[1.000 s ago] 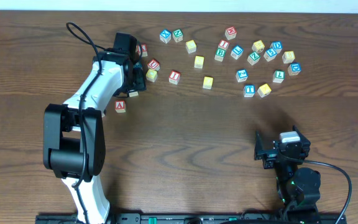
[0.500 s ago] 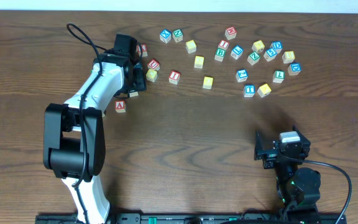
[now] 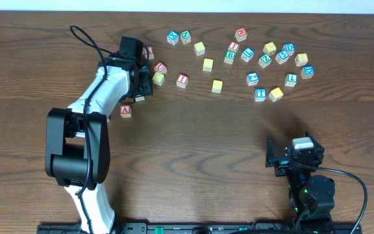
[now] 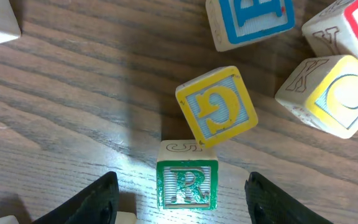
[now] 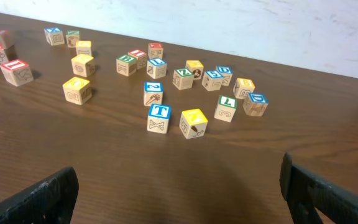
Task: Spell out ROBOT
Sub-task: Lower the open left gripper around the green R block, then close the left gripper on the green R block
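Nothing has shifted since the earlier frames: both arms and every cube sit where they were.

A dark brown desk (image 3: 193, 149) with a clear wood grain fills the overhead view, and a pale wall (image 5: 241, 25) runs along its far edge.

Near the lower middle of the left wrist view, the left pincer (image 4: 183, 198) has its fingers apart with the R cube (image 4: 187, 180) standing between them. There is bare wood on either side of the cube, so neither finger touches it. Its top face shows a green R inside a green border, and the wooden side facing up the frame carries a faint engraving. A G cube (image 4: 216, 107) with a yellow letter on pale blue lies just beyond it, turned at an angle, with one corner at the R cube's far edge.

In the upper left of the overhead view the white left arm (image 3: 99, 91) covers most of this spot. A red A cube (image 3: 125, 110) lies just below it.

At the lower right, the right pincer (image 5: 179, 180) is spread wide above bare wood and grips nothing.

Across the upper right of the overhead view lie the green B cube (image 3: 230, 56) and, lower down, the blue T cube (image 3: 260, 94). Three yellow-topped cubes (image 3: 208, 64) lie in the upper middle, well apart from the R cube.
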You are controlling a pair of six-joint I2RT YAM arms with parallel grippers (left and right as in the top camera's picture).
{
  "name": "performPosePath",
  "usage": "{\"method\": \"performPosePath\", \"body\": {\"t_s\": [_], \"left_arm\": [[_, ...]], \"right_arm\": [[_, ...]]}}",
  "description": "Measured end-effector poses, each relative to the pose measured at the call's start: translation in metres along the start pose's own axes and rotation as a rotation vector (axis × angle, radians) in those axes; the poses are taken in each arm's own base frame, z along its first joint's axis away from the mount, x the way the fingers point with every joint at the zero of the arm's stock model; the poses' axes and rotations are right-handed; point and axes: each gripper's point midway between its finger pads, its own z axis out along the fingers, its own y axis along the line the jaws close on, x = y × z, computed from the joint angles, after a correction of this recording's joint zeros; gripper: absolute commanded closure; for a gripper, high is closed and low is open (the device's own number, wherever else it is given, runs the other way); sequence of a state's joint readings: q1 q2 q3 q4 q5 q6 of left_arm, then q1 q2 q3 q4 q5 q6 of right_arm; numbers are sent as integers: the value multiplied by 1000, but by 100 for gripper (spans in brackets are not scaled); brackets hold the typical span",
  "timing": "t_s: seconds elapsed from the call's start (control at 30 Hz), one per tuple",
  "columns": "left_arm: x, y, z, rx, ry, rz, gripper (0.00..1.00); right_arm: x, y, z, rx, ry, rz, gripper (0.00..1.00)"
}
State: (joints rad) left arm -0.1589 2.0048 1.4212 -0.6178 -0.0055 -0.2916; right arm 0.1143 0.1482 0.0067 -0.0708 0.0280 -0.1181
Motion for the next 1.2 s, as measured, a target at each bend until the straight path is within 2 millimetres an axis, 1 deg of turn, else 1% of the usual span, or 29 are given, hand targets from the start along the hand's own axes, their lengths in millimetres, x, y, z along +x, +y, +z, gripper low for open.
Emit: {"method": "performPosePath", "body": {"t_s": [0.2,0.4,0.47,0.9,1.03,1.2], "left_arm": [[1,0,4,-2,5,0,36],[13,3,25,-21,57,4,36],[15,4,29,-23,66,5,36],[13,2,29,-17,55,3,36],[13,2,29,-17,55,5,44],[13,2,29,-17,55,6,45]], "right_arm": [[0,0,0,0,0,0,1],[0,0,0,0,0,0,1],[0,0,0,0,0,0,1],[0,0,0,0,0,0,1],[0,0,0,0,0,0,1],[0,0,0,0,0,0,1]]}}
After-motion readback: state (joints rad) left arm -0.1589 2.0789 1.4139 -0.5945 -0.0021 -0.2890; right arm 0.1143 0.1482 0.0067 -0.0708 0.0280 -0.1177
